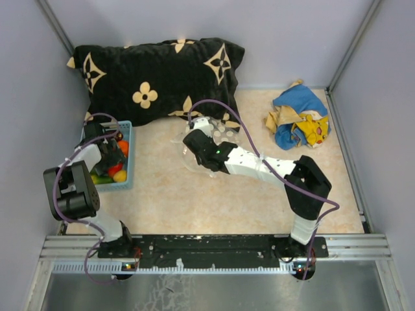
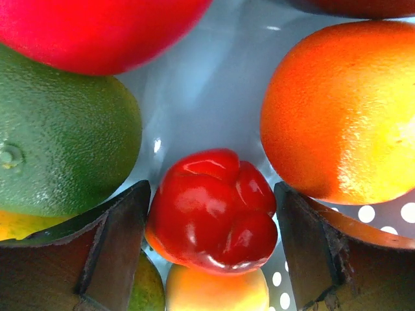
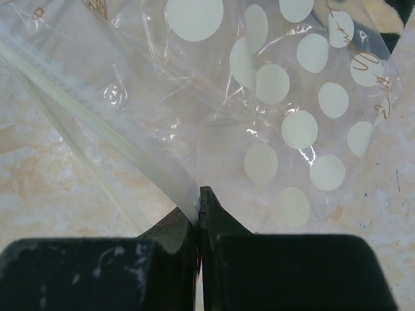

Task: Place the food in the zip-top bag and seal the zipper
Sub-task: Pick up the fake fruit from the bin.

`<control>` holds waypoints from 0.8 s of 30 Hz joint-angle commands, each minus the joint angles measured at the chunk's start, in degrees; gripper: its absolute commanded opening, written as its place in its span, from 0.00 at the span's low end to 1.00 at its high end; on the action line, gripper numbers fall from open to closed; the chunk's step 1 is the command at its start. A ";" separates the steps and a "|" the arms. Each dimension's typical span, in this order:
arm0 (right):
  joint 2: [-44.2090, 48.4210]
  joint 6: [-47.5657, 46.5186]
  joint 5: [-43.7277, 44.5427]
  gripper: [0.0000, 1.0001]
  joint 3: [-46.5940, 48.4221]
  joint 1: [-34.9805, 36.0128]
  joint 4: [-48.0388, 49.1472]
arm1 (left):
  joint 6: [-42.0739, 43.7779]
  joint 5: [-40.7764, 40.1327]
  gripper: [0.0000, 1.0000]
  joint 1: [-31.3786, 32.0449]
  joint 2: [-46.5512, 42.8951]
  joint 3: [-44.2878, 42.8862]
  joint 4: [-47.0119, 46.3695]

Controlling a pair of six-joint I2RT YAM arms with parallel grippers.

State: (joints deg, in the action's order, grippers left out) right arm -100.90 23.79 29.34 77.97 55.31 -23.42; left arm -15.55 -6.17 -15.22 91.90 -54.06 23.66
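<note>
Carefully, my right gripper pinching the zipper of the zip-top bag, I centre my left gripper's spread fingers around the red pepper, clear of the two-o'clock orange.

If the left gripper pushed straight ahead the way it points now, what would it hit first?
Most likely the red pepper, sitting between the open jaws of the left gripper in the blue basket. The green fruit and the orange lie off to either side, though depth is unclear.
</note>
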 commanded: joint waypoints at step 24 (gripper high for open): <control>-0.51 -0.47 1.25 0.00 3.89 -0.55 -1.65 | -0.80 6.56 0.48 -0.16 -15.01 1.40 -0.05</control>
State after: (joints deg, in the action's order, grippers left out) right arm -100.95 23.11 29.21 78.11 55.31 -24.53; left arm -15.40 -2.55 -15.27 80.84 -53.87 24.32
